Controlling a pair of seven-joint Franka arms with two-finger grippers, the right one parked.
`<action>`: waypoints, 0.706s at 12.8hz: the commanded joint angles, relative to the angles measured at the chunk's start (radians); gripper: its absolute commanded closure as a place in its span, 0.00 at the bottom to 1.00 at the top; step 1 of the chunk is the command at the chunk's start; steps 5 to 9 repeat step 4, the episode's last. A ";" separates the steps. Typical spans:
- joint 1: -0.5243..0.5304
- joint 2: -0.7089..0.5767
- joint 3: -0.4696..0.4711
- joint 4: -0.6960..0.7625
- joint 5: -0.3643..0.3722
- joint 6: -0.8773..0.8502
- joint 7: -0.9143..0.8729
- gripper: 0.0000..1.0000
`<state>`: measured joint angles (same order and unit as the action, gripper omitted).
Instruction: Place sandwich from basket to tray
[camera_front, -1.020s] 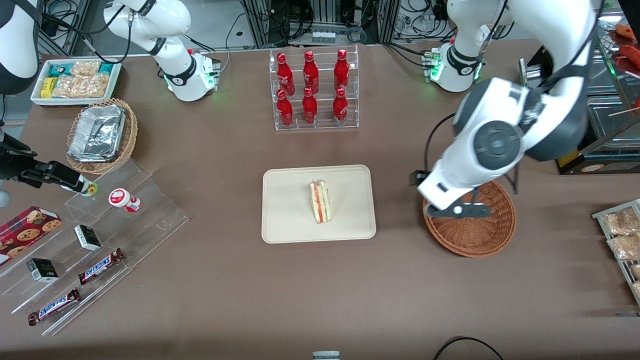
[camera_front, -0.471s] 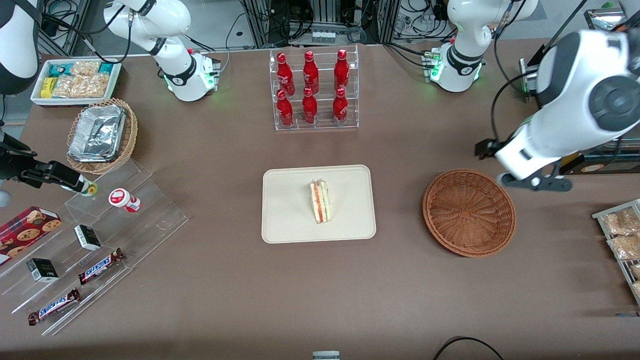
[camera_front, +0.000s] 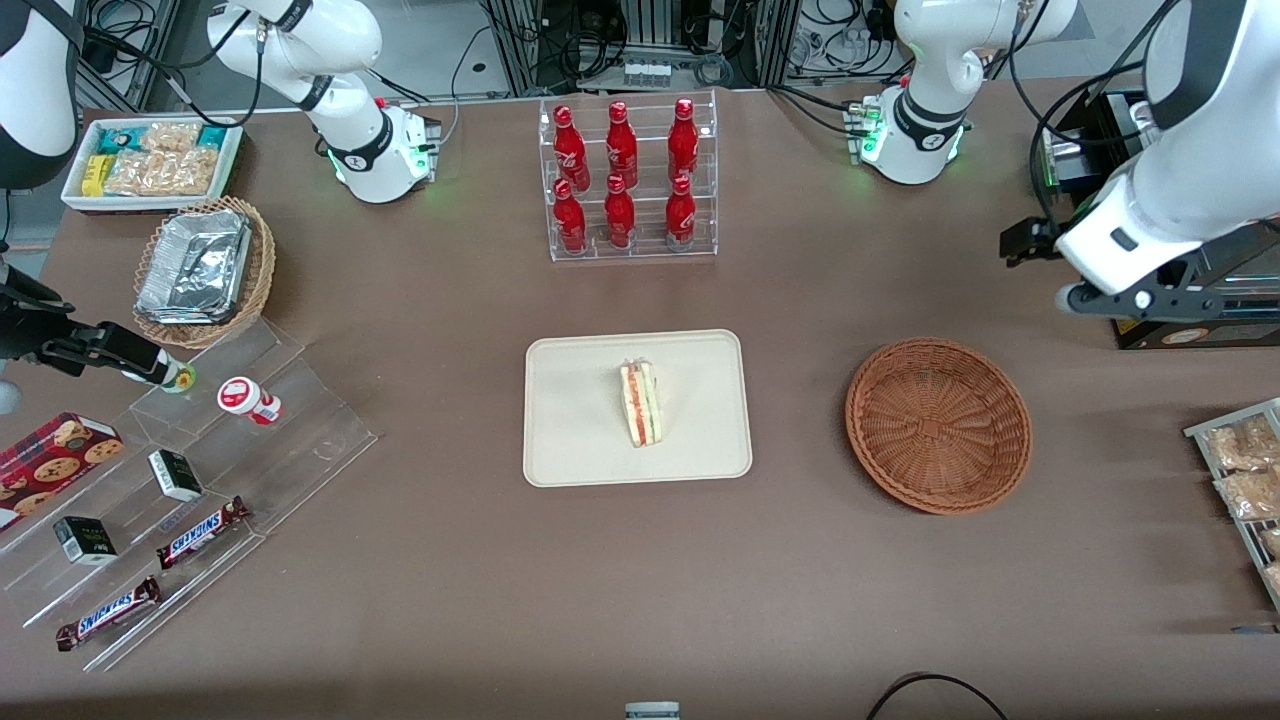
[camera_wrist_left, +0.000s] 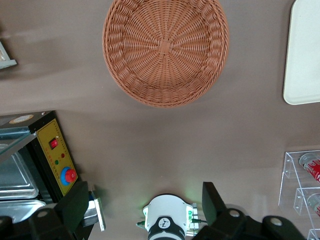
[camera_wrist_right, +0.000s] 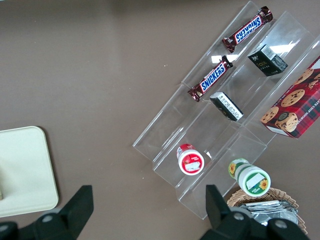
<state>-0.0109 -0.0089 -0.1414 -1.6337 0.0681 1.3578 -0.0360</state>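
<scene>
The small triangular clear-wrapped sandwich (camera_front: 640, 403) is seen lying at the middle of the flat cream-beige rectangular tray (camera_front: 570, 440); the round reddish-brown wicker basket (camera_front: 938, 425) is left bare; the left gripper (camera_front: 1135, 300) is held above the table's working-arm end, jaws spread wide, nothing held.

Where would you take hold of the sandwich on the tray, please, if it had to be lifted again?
Probably from above, with fingers across its two flat bread faces. The sandwich stands on edge in the middle of the tray, striped filling up, nothing crowding it. The gripper is open, raised, farther from the front camera than the basket.
</scene>
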 joint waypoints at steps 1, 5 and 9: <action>0.017 -0.054 0.016 -0.028 -0.014 -0.017 0.016 0.00; 0.017 -0.072 0.058 -0.026 -0.025 -0.020 0.019 0.00; 0.017 -0.072 0.058 -0.026 -0.025 -0.020 0.019 0.00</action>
